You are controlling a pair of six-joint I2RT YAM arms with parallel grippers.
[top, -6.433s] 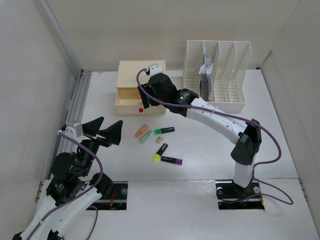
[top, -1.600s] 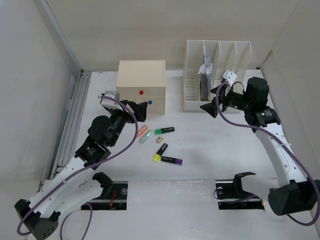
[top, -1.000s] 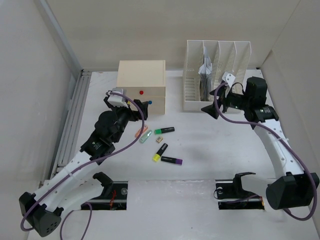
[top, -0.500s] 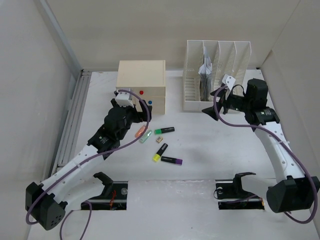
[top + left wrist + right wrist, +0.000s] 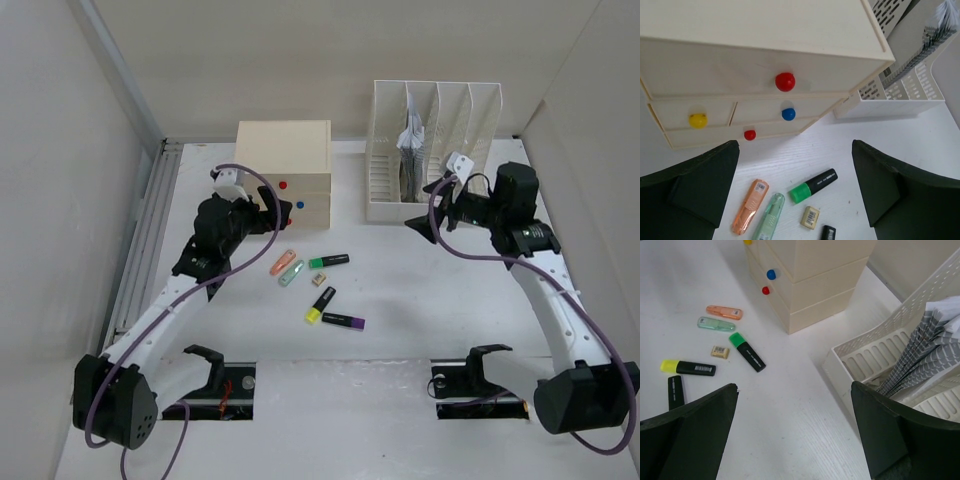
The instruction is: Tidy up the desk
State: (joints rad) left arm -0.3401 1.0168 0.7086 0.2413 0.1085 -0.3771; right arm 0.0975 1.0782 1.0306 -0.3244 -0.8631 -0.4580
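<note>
**Rail** (image 5: 150, 230): grey metal, on the left edge of the desk (image 5: 420, 290), outboard of the left fingers. The white desk lies under both arms.

**Left gripper** (image 5: 794, 145): fingers spread wide, grasping nothing. Within the last few seconds it has moved down and across and now faces the box front.

**Drawer box** (image 5: 765, 30): cream, straight ahead of the left fingers and apart from them.
- Large red knob (image 5: 785, 81): uppermost.
- Yellow knob (image 5: 698, 120): towards the left finger.
- Blue knob (image 5: 788, 114): between the fingers.
- Small red knob (image 5: 750, 134): lowest.

Every drawer sits flush, whereas some seconds ago one stood pulled out with the right gripper at it. Judgement: with the drawers shut and the pens still out, the sorting has barely begun, and a drawer probably has to be opened before anything can go in.

**Loose stationery**: between the left fingers, short of the box, unmoved.
- Orange highlighter (image 5: 750, 206), with the mint highlighter (image 5: 769, 216) just beside it.
- Green-capped marker (image 5: 813, 185).
- Eraser (image 5: 810, 217).
- Yellow-capped marker (image 5: 319, 305) and purple marker (image 5: 343, 321): behind the fingers, towards the arm bases.

**File rack** (image 5: 875, 355): white, slotted, ahead of the right arm's right finger, with grey papers (image 5: 935, 350) in one slot.

**Right gripper** (image 5: 794, 386): fingers released wide, empty. It has withdrawn from the box and hangs near the rack.
</note>
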